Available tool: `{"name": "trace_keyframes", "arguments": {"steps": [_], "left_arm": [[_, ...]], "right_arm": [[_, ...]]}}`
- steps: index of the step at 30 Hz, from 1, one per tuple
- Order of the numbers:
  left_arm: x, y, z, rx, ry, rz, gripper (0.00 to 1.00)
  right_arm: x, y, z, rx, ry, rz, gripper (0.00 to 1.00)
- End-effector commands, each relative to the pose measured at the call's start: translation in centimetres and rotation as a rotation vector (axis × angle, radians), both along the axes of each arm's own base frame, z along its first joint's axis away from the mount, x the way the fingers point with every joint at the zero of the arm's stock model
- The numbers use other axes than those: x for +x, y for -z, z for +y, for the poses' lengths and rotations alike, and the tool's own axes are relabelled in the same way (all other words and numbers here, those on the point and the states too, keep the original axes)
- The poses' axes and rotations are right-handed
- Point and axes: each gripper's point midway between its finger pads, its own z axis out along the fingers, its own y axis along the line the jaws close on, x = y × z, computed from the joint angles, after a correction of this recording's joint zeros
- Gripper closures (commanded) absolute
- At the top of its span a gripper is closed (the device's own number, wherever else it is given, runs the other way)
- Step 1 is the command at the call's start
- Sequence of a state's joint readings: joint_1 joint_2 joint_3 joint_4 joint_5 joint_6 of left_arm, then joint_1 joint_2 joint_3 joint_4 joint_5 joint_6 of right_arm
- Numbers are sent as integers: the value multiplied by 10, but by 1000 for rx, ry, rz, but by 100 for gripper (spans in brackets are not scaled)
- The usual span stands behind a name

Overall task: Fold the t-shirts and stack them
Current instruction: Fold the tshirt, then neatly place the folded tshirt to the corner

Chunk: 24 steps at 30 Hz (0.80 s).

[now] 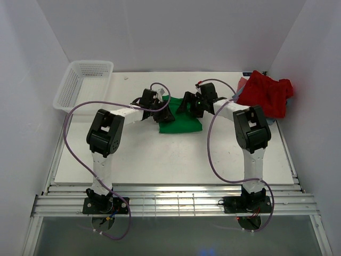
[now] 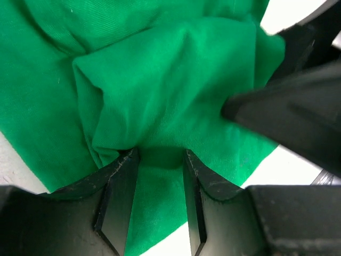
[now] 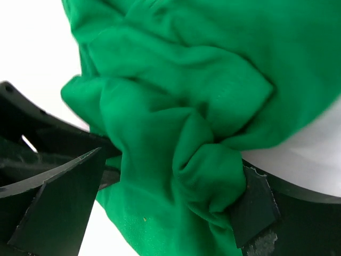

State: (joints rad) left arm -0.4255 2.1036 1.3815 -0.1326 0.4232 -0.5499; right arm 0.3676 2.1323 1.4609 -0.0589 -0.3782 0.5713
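The green t-shirt [image 1: 184,124] lies about in the middle of the desk [image 1: 160,160], a little toward the far edge, and both arms reach into it from the two sides. The left fingers [image 2: 120,186] stand narrow, with a fold of the green cloth between their tips. The right fingers [image 3: 58,208] stand wider, still open around a thick bunch of the same cloth, crumpled in several layers. I judge that the two arms are taking hold of the shirt side by side in order to lift it or spread it flat, since it is not yet a neat fold (from above it looks like a rough rectangle with a heap at its far side).

The red t-shirt [image 1: 266,93] waits in a heap at the far right corner, well apart from the grippers, probably for its turn. A white basket [image 1: 85,82] stands at the far left corner.

Several things are hard to make out. From above, the arms cover the far part of the green shirt, so the grip points are hidden there. In the wrist views the cloth fills nearly all the picture, and I cannot tell which part is a sleeve, the collar or the hem. Something pale shows at the edges of the red heap, but I cannot say what it is.
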Motion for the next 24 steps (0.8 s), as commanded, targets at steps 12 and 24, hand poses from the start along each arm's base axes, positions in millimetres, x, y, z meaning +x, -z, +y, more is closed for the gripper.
{"name": "trace_keyframes", "arguments": {"steps": [12,24], "left_arm": [[-53,35,18,105,38,166,52],[-54,31,20,110,35,151,52]], "right_arm": [[-83,61,-22,-233,-80,194,23],[-87,85,-12,-305,-127,277,92]]}}
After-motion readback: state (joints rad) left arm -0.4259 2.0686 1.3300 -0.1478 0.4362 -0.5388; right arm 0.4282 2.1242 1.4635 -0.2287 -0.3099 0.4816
